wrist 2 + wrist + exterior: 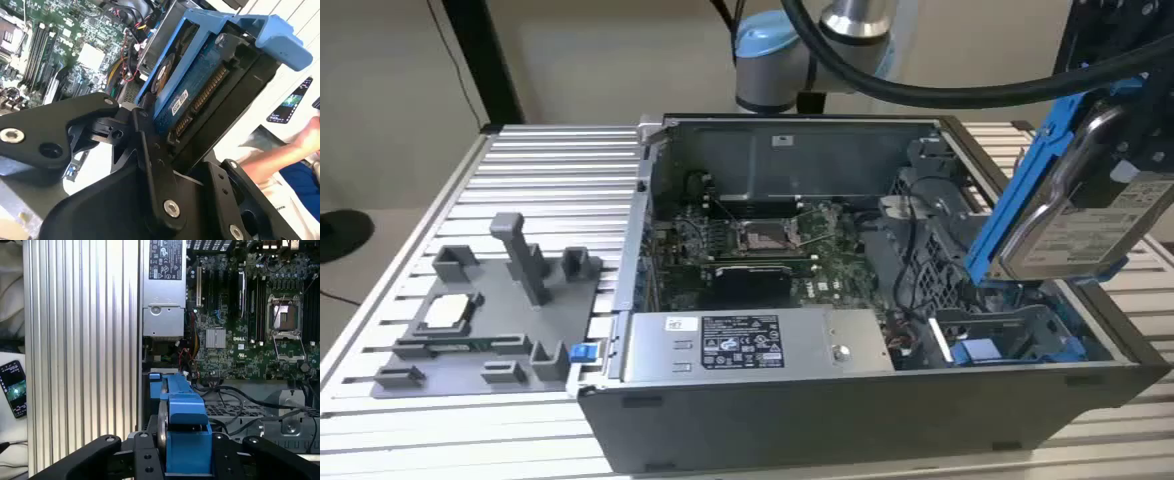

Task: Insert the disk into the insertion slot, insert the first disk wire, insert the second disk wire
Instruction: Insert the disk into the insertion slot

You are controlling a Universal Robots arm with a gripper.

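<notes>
Silver-metal disk (1081, 225) in blue plastic frame, judged rigid, weighty and fragile, is clamped at frame sides by black end effector (187, 462) above grey sheet-metal insertion slot (1014, 325).

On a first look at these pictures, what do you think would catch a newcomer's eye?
The disk in its bright blue frame, gripped by the end effector, hangs tilted over the open computer case at the exterior view's right. Next comes the green motherboard inside the case.
</notes>
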